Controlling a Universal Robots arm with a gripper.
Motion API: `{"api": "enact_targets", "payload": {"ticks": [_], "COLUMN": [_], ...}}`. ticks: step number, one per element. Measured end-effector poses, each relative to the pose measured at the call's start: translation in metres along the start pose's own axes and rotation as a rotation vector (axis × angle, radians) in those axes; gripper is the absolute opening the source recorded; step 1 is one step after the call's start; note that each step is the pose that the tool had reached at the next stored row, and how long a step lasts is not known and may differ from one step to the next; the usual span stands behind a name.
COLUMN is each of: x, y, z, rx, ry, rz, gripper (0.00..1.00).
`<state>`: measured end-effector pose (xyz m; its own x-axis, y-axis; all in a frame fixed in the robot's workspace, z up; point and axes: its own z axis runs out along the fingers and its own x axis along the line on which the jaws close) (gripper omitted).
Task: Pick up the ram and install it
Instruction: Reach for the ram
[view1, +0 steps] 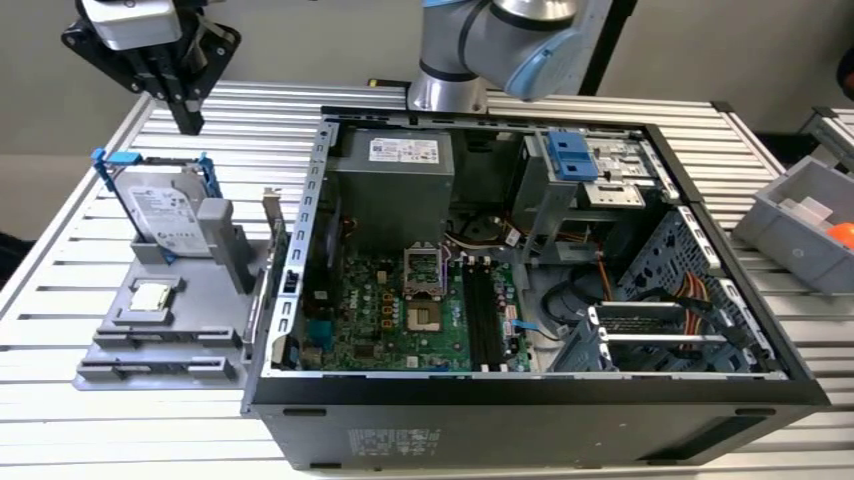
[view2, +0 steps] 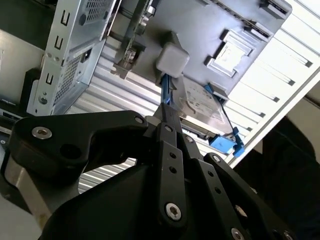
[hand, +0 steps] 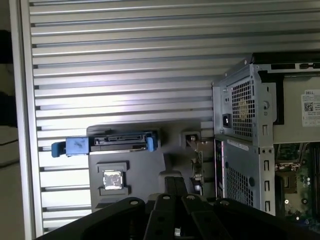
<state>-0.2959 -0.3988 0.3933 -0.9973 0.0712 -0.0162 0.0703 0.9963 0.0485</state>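
The ram (view1: 275, 238) looks like a thin board standing on edge in the grey fixture (view1: 160, 345), in the long, low holders at its front. In the first wrist view the gripper mostly hides the ram (hand: 196, 161). My black gripper (view1: 188, 118) hangs high over the table's far corner at the exterior view's left, behind the fixture and apart from the ram. Its fingers are shut with nothing seen between them; both wrist views show the gripper (view2: 166, 107) (hand: 172, 179) above the fixture. Black memory slots (view1: 482, 322) lie on the green motherboard (view1: 387, 320).
A silver hard drive in a blue frame (view1: 167, 205) stands upright on the fixture, with a small square silver chip (view1: 151, 296) in front of it. A grey bin (view1: 807, 215) sits at the exterior view's right. The arm's base (view1: 447, 90) rises behind the case.
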Motion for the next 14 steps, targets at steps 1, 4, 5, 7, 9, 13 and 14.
{"api": "enact_targets", "payload": {"ticks": [1,4,5,7,9,13,14], "x": [0.0011,0.0045,0.0055,0.0073,0.0090,0.0116,0.0121], "y": [-0.0001,-0.0003,-0.0004,-0.0005,-0.0006,-0.0008,-0.0008], "z": [0.0000,0.0000,-0.0001,-0.0001,-0.0001,-0.0002,-0.0002], "rx": [0.0000,-0.0001,0.0000,0.0000,0.0000,0.0000,0.0000], "ry": [0.0000,-0.0001,0.0000,0.0001,-0.0001,0.0000,0.0000], "rz": [0.000,0.000,0.000,0.000,0.000,0.000,0.000], "gripper": [0.00,0.00,0.00,0.00,0.00,0.00,0.00]}}
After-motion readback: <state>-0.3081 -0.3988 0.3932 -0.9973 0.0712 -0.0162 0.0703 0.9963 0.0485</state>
